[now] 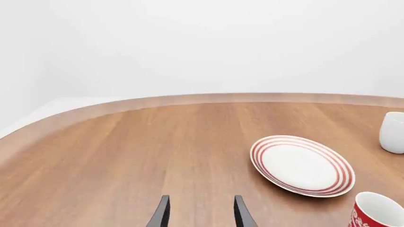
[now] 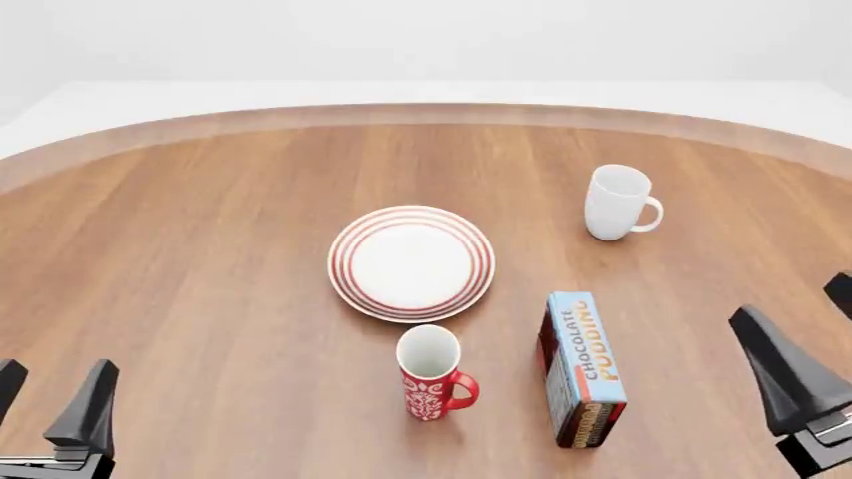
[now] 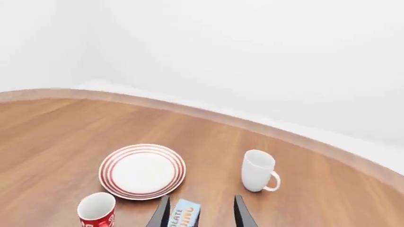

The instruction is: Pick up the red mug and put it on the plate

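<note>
The red mug (image 2: 432, 377) stands upright on the table near the front, its handle pointing right, just in front of the plate (image 2: 411, 262). The plate, white with red rings, lies flat at the table's middle with nothing on it. My left gripper (image 2: 47, 399) is open at the front left corner, far from the mug. My right gripper (image 2: 815, 334) is open at the right edge. The left wrist view shows the open left gripper (image 1: 200, 215), the plate (image 1: 302, 165) and the mug's rim (image 1: 377, 213). The right wrist view shows the open right gripper (image 3: 200, 215), the plate (image 3: 143, 171) and the mug (image 3: 96, 210).
A plain white mug (image 2: 617, 203) stands behind and right of the plate. A chocolate pudding box (image 2: 582, 368) stands on its edge just right of the red mug, between it and my right gripper. The wooden table (image 2: 200, 249) has a curved far edge.
</note>
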### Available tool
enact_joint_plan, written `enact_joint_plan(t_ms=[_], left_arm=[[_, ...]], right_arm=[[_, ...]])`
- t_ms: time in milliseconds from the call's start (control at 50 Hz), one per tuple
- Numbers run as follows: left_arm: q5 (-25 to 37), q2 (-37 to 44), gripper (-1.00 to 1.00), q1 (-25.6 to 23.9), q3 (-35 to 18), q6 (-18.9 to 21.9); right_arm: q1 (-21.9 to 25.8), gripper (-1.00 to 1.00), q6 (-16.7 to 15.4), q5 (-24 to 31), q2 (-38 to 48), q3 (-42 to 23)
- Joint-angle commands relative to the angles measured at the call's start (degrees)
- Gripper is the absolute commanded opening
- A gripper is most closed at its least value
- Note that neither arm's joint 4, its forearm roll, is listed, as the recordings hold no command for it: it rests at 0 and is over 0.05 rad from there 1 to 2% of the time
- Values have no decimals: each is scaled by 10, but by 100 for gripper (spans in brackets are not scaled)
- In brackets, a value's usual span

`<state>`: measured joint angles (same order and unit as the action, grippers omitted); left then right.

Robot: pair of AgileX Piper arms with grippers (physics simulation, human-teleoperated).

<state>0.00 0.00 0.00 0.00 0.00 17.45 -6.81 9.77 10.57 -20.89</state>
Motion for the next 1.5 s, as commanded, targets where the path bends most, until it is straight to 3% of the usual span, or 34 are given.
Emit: enact_joint_plan(t_ms=[20, 120, 140, 440, 580, 1180, 1500], left_arm=[[0, 0, 100, 0, 0, 0], [0, 0, 100, 0, 0, 0], [0, 0, 100, 0, 0, 0], [0, 0, 100, 0, 0, 0], [0, 0, 100, 0, 0, 0], [0, 0, 100, 0, 0, 0], [0, 0, 100, 0, 0, 0]], right_arm=[[58, 100, -24, 33, 61, -69], [99, 100, -38, 52, 105, -106], [153, 100, -64, 99, 194, -182], [170, 100, -72, 132, 255, -229], [184, 100, -91, 152, 299, -242], [235, 100, -46, 218, 441, -313], [240, 100, -31, 203, 465, -285]])
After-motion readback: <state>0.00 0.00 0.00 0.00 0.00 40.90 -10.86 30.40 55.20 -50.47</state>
